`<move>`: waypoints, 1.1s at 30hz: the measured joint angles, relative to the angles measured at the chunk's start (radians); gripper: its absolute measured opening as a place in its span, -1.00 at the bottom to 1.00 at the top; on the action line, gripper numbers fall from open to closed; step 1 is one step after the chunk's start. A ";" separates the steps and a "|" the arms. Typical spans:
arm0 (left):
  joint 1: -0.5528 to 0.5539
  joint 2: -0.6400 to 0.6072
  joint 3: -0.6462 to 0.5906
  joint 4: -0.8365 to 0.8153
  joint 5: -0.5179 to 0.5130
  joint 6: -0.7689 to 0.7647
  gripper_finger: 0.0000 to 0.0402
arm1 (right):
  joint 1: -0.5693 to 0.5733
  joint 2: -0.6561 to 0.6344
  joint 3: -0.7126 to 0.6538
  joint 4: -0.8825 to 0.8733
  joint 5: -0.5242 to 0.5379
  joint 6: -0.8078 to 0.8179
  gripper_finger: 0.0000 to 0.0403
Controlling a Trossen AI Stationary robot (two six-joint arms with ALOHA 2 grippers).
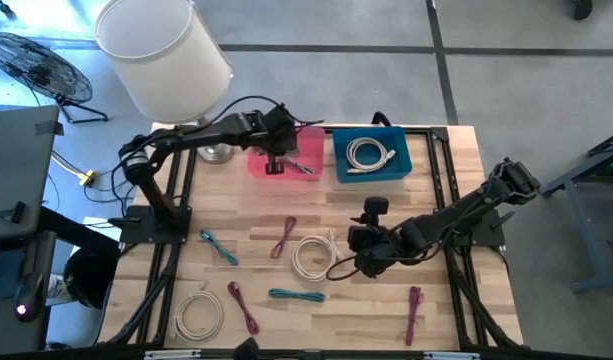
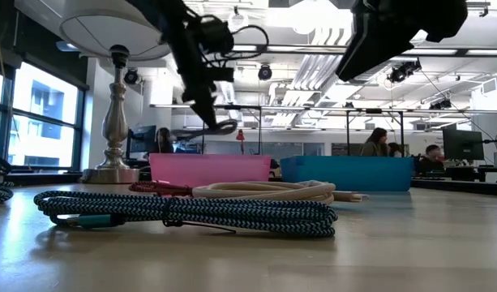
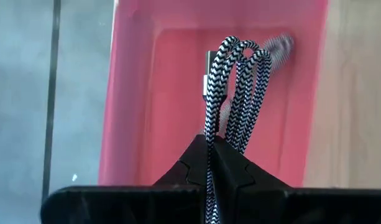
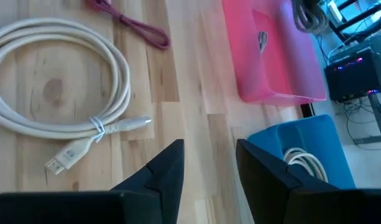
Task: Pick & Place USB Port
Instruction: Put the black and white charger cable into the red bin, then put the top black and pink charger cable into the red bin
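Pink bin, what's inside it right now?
The left hand dangles a black-and-white braided cable into the pink bin. The floor beneath hand and cable is only partly hidden.

Left gripper (image 1: 277, 160) clamped, raised, right gripper (image 4: 209, 165) seemingly parted, raised

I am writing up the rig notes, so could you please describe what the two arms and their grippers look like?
Both arms are dark, near-black, built of jointed segments on black frame mounts at the table's side edges. Black cabling loops along the left arm near its wrist. The left gripper has two black, wedge-shaped fingers tapering to a point. The right gripper has the same matte black, angular fingers. No markings show on either.
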 joint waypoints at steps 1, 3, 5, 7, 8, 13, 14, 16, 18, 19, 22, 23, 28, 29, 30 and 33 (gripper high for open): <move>0.004 0.014 0.000 0.009 0.011 0.001 -1.00 | 0.000 0.000 0.000 -0.002 0.000 0.000 -0.32; 0.013 0.034 -0.003 -0.005 0.015 0.009 -1.00 | 0.000 0.000 0.000 -0.001 0.007 0.000 -0.32; 0.013 0.052 -0.002 0.015 0.023 0.012 -1.00 | 0.000 0.000 0.000 -0.003 0.007 0.000 -0.32; 0.016 0.075 -0.001 0.038 0.039 0.012 -0.98 | 0.000 0.000 0.000 -0.003 0.007 0.000 -0.32; 0.021 0.085 -0.001 0.047 0.059 0.015 -0.97 | 0.000 0.000 0.000 -0.003 0.006 0.000 -0.32; 0.021 0.107 -0.002 0.094 0.128 0.018 -0.88 | 0.000 0.000 0.000 -0.007 -0.002 0.000 -0.32; 0.019 0.107 -0.002 0.100 0.126 0.025 -0.85 | 0.000 0.000 0.000 -0.007 -0.007 0.000 -0.32; 0.018 0.107 -0.001 0.113 0.126 0.029 -0.77 | 0.000 0.000 0.000 -0.008 -0.020 0.001 -0.32; 0.019 0.107 -0.001 0.110 0.124 0.027 -0.66 | 0.000 0.000 0.000 -0.008 -0.026 0.001 -0.32; 0.019 0.107 -0.001 0.109 0.119 0.027 -0.61 | 0.000 0.000 0.000 -0.008 -0.028 0.001 -0.32; 0.019 0.107 -0.001 0.108 0.075 0.027 -0.44 | 0.000 0.000 0.000 -0.008 -0.028 0.003 -0.32; 0.019 0.107 -0.001 0.108 0.067 0.027 -0.38 | 0.000 0.000 0.000 -0.008 -0.028 0.002 -0.32; 0.019 0.106 -0.001 0.097 0.101 0.010 -0.24 | 0.000 0.000 0.000 -0.009 -0.028 0.002 -0.32; 0.019 0.106 -0.001 0.084 0.127 -0.009 -0.23 | 0.000 0.000 0.000 -0.009 -0.028 0.002 -0.32; 0.018 0.106 0.001 0.067 0.158 -0.028 -0.23 | 0.000 0.000 0.000 -0.009 -0.028 0.002 -0.32; 0.018 0.106 0.028 -0.027 0.275 -0.060 -0.22 | 0.000 0.000 0.000 -0.017 -0.023 0.002 -0.32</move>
